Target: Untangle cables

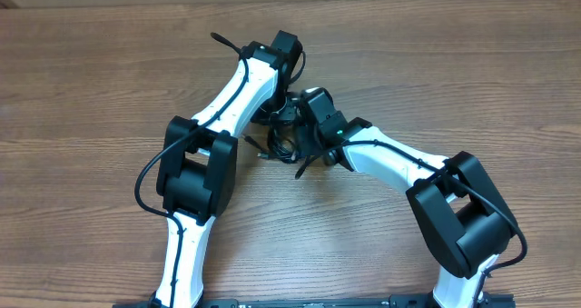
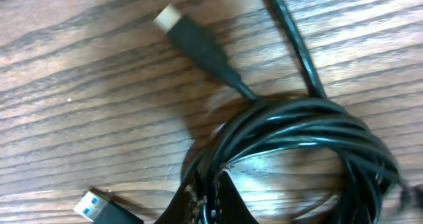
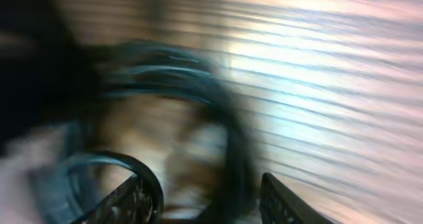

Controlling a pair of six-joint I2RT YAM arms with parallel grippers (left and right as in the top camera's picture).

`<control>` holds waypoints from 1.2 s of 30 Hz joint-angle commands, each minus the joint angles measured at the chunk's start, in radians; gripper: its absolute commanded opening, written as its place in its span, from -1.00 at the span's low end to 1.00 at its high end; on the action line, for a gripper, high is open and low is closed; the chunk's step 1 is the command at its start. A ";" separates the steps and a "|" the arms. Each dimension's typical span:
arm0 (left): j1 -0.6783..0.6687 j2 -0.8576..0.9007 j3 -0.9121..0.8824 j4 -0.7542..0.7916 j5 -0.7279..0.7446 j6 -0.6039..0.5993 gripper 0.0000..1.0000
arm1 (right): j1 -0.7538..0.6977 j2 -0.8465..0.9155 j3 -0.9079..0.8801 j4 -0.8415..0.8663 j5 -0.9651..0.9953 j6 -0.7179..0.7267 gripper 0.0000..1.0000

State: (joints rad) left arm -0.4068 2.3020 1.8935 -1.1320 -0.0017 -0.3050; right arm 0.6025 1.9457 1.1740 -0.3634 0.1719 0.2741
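Observation:
The cables [image 1: 280, 140] are a bunched coil of thin black cords on the wooden table, between the two wrists. In the left wrist view the coil [image 2: 297, 135] lies at the right, with a silver-tipped plug [image 2: 169, 16] and a blue-tongued USB plug [image 2: 88, 205] lying loose. My left gripper [image 2: 213, 201] is shut on a few strands at the coil's edge. My right gripper [image 3: 210, 201] is open, and a blurred dark strand [image 3: 234, 151] runs between its fingers. Looped cords [image 3: 158, 72] show ahead of it.
The wooden table [image 1: 454, 63] stretches all round. One cord end [image 1: 218, 38] sticks out by the left wrist, and another [image 1: 300, 171] lies below the right wrist. The two wrists are close together over the bundle. The right wrist view is motion-blurred.

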 commanded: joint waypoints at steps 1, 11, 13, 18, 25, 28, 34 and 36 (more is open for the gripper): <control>0.003 -0.007 0.007 -0.012 -0.014 0.021 -0.90 | -0.045 -0.007 -0.010 -0.038 0.461 0.137 0.02; 0.003 -0.007 0.007 -0.009 -0.014 0.021 -0.90 | -0.134 -0.120 0.006 -0.052 0.534 0.158 0.15; 0.003 -0.007 0.007 -0.008 -0.014 0.021 -0.90 | -0.169 -0.172 0.011 -0.055 0.533 0.184 0.16; 0.003 -0.007 0.007 -0.008 -0.017 0.021 -0.90 | -0.223 -0.240 0.011 -0.089 0.386 0.247 0.24; 0.003 -0.007 0.007 -0.009 -0.018 0.021 -0.89 | -0.249 -0.238 0.011 -0.115 -0.267 0.254 0.03; 0.003 -0.007 0.007 -0.009 -0.018 0.022 -0.88 | -0.243 -0.232 0.005 -0.122 -0.445 0.266 -0.25; 0.006 -0.007 0.007 -0.013 0.000 0.066 -0.91 | -0.196 -0.232 -0.073 -0.084 -0.488 0.355 -0.25; 0.013 -0.007 0.007 -0.011 0.055 0.087 -0.92 | -0.178 -0.232 -0.107 -0.045 -0.488 0.355 -0.25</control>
State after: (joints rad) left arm -0.4057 2.3020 1.9030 -1.1404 0.0032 -0.2695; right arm 0.3981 1.7149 1.1156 -0.4435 -0.2718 0.6033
